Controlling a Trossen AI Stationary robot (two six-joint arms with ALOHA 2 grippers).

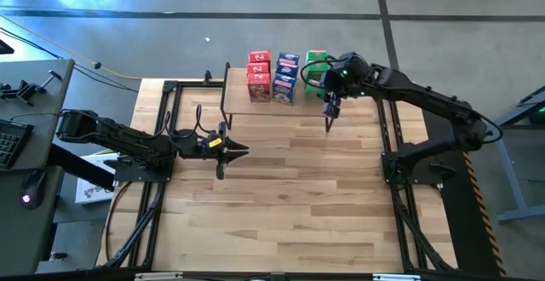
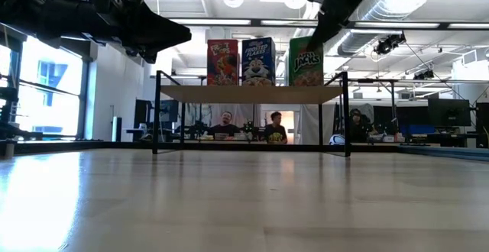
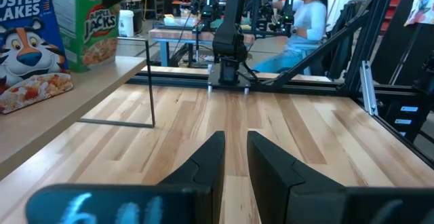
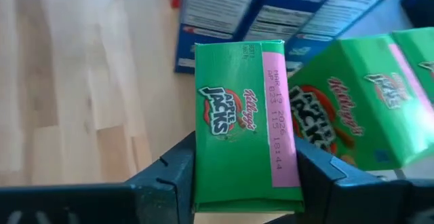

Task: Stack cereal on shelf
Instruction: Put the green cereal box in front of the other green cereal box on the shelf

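The shelf [image 2: 252,94], a light board on black legs, stands at the table's far side. Red [image 1: 259,75], blue [image 1: 287,77] and green [image 1: 316,60] cereal boxes stand upright on it in rows. My right gripper [image 4: 247,176] reaches down over the green row [image 2: 319,30] and is shut on one green box [image 4: 244,115]. The arm hides that box in the high view. More green boxes [image 4: 352,115] and blue ones [image 4: 271,13] stand just beside it. My left gripper [image 1: 234,151] hovers over the table's left middle, holding nothing, with a narrow gap between its fingers [image 3: 234,163]. My right gripper pinches the green box between its two fingers, one on each long side of its top end [image 4: 200,163]. The fingers come from above, pointing down, with the box's top face toward the wrist camera. Whether its base rests on the shelf board does not show.
The slatted tabletop [image 1: 298,196] spreads out in front of the shelf. Black frame rails [image 1: 396,170] run along both sides. A keyboard and mouse [image 1: 30,197] lie off the left edge. People sit in the room behind [image 2: 225,126], and one shows in the left wrist view [image 3: 308,13].
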